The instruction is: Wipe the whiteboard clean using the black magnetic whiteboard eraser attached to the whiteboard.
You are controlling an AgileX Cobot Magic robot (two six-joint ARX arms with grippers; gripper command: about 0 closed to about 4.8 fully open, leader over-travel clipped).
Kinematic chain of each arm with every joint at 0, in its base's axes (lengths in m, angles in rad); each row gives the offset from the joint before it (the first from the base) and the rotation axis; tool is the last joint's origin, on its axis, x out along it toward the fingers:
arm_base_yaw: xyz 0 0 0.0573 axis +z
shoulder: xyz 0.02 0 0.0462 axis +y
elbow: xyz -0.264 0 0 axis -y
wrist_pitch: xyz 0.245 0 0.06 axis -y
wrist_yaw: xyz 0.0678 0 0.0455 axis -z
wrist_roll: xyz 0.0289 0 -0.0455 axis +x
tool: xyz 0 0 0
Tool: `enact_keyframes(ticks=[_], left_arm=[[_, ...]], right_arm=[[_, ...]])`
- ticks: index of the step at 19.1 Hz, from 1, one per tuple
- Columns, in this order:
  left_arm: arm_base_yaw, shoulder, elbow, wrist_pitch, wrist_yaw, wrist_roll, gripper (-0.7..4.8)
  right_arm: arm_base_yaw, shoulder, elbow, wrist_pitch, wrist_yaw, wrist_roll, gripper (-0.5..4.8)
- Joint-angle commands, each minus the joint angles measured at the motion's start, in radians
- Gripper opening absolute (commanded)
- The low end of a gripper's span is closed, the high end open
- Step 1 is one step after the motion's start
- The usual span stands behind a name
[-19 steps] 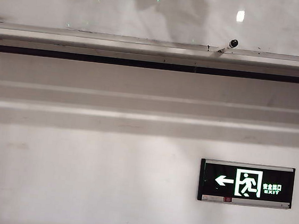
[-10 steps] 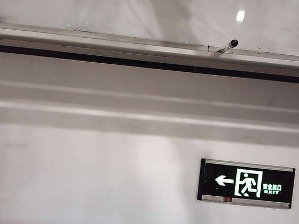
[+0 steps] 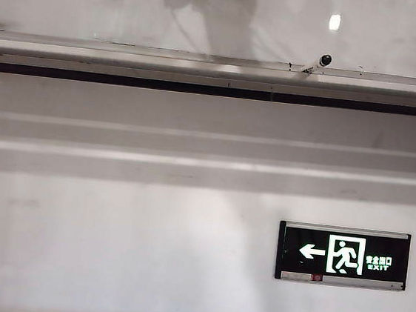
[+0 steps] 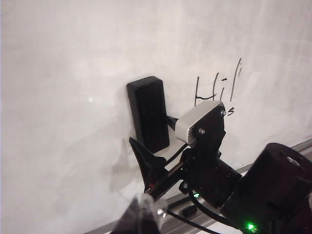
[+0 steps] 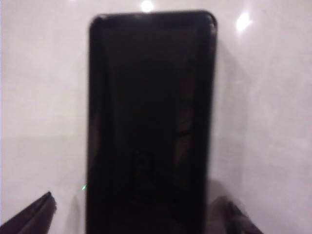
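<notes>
So the exterior view is mostly wall: you get the bottom strip of the whiteboard with two ceiling lights mirrored in it, its ledge running the full width, one marker lying tilted on that ledge toward the right, and one lit exit sign on the wall well below. No arms or eraser in it, just a dark smudgy reflection near the board's top middle. The left wrist view is where it gets useful: one black eraser stuck upright on the board, handwritten marks just beside it, and the ledge along the board's lower edge. The other arm, with its grey camera block, sits right in front of the eraser and covers its lower corner. One dark fingertip shows near it. Of the left gripper only a blurry bit shows, so can't tell how wide it stands. The right wrist view is filled by the eraser, close up and blurry, flat on the board, with the right gripper spread wide, one fingertip on each side of it, not gripping.
</notes>
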Motion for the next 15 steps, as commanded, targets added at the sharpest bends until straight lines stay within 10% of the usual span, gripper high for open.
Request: enact_keyframes(ticks=[1,9,15], left_arm=[[0.000,-0.003,0.004,0.012,0.005,-0.003,-0.06],[0.000,-0.003,0.004,0.012,0.005,-0.003,-0.06],[0.001,-0.003,0.004,0.013,0.005,-0.003,-0.06]], right_arm=[[-0.003,-0.004,0.006,0.037,0.036,-0.003,4.50],[-0.024,0.027,0.013,0.056,0.019,-0.003,4.39],[-0.028,0.053,0.012,0.051,0.037,-0.059,2.42]])
